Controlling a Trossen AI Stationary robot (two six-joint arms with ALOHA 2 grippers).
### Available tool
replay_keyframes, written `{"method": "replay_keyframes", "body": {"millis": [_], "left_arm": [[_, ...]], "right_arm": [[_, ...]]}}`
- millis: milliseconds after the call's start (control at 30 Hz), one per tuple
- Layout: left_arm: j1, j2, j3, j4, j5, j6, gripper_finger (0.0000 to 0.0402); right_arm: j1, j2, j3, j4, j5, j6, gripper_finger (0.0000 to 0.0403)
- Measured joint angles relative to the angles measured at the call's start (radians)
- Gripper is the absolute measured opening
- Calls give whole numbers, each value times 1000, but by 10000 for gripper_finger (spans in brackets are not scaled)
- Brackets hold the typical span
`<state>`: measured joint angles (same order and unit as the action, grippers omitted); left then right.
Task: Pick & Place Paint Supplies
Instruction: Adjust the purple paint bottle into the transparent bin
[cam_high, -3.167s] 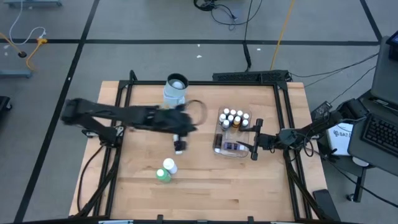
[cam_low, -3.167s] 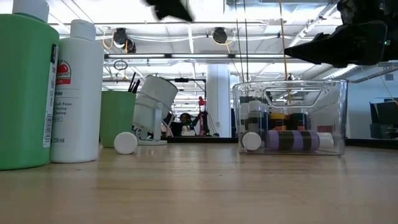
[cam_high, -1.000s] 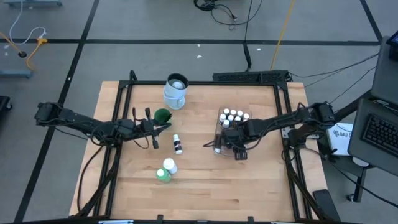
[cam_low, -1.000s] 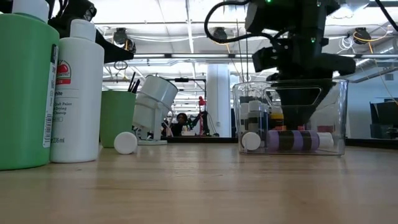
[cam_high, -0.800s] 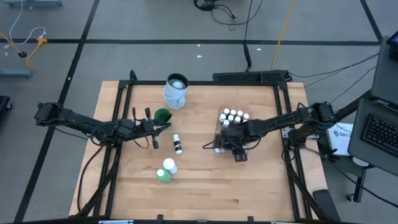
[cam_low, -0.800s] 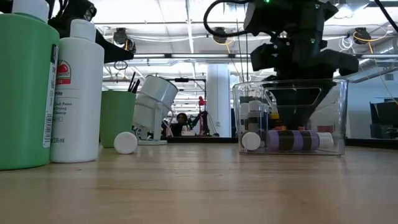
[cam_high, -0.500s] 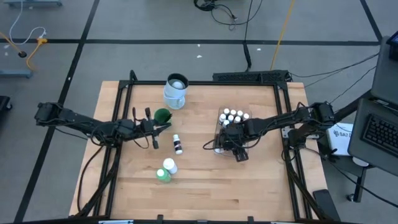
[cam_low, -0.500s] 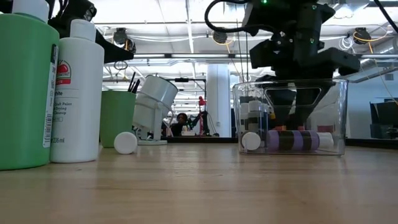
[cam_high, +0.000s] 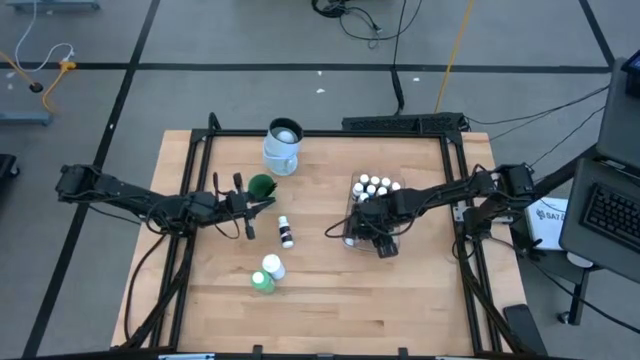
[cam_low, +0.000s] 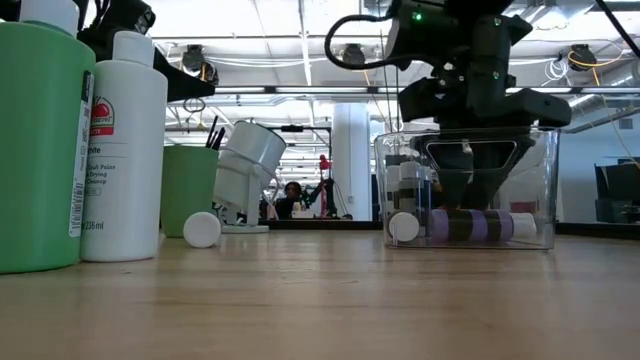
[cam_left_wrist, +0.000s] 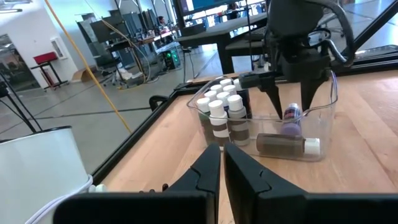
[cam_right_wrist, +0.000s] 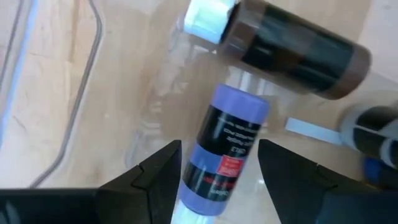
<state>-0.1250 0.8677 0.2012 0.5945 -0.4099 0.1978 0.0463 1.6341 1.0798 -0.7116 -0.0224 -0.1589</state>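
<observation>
A clear tub (cam_high: 352, 232) on the table's right half holds several small white-capped bottles (cam_left_wrist: 221, 109) standing upright. A brown bottle (cam_right_wrist: 298, 50) and a purple bottle (cam_right_wrist: 227, 155) lie on its floor. My right gripper (cam_low: 470, 205) points down into the tub, open. Its fingers stand on either side of the purple bottle (cam_left_wrist: 291, 115), just above it, and I see no touch. My left gripper (cam_left_wrist: 221, 163) is shut on nothing, held level over the table's left half (cam_high: 250, 208). One small bottle (cam_high: 286, 232) lies on the wood between the arms.
A green cup (cam_high: 261, 185) with brushes stands beside the left gripper. A white lamp with a tilted shade stands at the far edge. A large green bottle (cam_low: 40, 150) and a white bottle (cam_low: 125, 150) stand near the front edge. A black frame (cam_high: 200, 150) borders the table.
My right gripper has tilted from near level to pointing down and lowered into the tub. In the low view its two fingers now show apart, where a second ago they showed as one dark wedge. The bottles in the tub have not moved.
</observation>
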Motion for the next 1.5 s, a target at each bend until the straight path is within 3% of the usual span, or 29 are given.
{"method": "replay_keyframes", "body": {"millis": [700,1033,1500], "left_arm": [[0,0,0,0,0,7,26],[0,0,0,0,0,8,26],[0,0,0,1,0,7,26]], "right_arm": [[-40,52,-8,12,-176,-38,205],[-58,53,-8,12,-183,-68,204],[-61,48,-71,55,-184,-88,116]]}}
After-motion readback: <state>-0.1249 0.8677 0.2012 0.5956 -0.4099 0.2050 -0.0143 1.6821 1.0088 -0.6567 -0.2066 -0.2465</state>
